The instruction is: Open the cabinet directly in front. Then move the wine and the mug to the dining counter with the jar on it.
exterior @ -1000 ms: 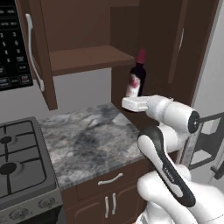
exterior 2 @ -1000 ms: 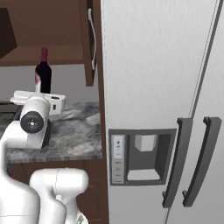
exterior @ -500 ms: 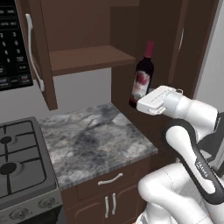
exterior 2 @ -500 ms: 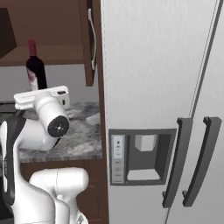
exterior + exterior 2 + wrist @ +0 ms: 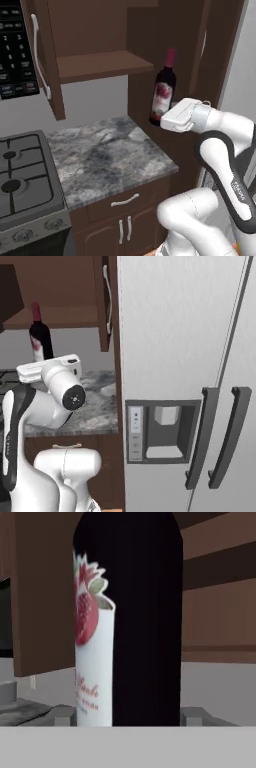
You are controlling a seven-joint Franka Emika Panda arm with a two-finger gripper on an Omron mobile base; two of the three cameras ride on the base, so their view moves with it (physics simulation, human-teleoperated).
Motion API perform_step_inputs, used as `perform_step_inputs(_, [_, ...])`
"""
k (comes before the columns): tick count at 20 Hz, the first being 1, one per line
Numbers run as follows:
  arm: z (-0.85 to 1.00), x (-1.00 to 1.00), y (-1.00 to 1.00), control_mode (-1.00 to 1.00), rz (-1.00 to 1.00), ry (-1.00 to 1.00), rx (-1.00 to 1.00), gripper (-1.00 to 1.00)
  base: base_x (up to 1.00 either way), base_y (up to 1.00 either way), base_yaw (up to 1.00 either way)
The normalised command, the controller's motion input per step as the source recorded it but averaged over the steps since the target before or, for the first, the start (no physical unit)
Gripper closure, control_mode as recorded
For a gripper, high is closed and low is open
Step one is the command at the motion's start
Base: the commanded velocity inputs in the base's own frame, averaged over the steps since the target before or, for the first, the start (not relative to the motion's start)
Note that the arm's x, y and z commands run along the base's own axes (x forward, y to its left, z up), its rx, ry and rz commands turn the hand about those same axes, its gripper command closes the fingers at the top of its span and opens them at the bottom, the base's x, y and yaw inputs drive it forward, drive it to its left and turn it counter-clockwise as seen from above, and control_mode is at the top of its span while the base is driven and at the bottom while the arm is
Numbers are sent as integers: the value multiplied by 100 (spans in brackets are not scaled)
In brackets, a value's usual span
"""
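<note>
The wine is held upright in mid-air by the gripper, jaws pinched on its lower body, above and to the right of the marbled counter, below and to the right of the cabinet shelf. Risk: the bottle is gripped low, so it could tip or slip if swung fast (top-heavy, smooth glass). The neck could be knocked against the open cabinet door close behind it, or the fridge side to the right. Open room is seen to the left over the counter; little clearance on the right.
</note>
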Motion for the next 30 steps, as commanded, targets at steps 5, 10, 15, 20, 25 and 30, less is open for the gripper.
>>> perform_step_inputs(5, [0, 0, 0, 100, 0, 0, 0, 100, -99, 0, 45])
perform_step_inputs(10, [0, 0, 0, 100, 0, 0, 0, 100, -56, 0, 76])
perform_step_inputs(15, [0, 0, 0, 100, 0, 0, 0, 100, -12, 0, 97])
perform_step_inputs(20, [0, 0, 0, 100, 0, 0, 0, 100, 0, 0, 100])
perform_step_inputs(25, [0, 0, 0, 100, 0, 0, 0, 100, 0, 0, 100])
perform_step_inputs(30, [0, 0, 0, 100, 0, 0, 0, 100, 0, 0, 100])
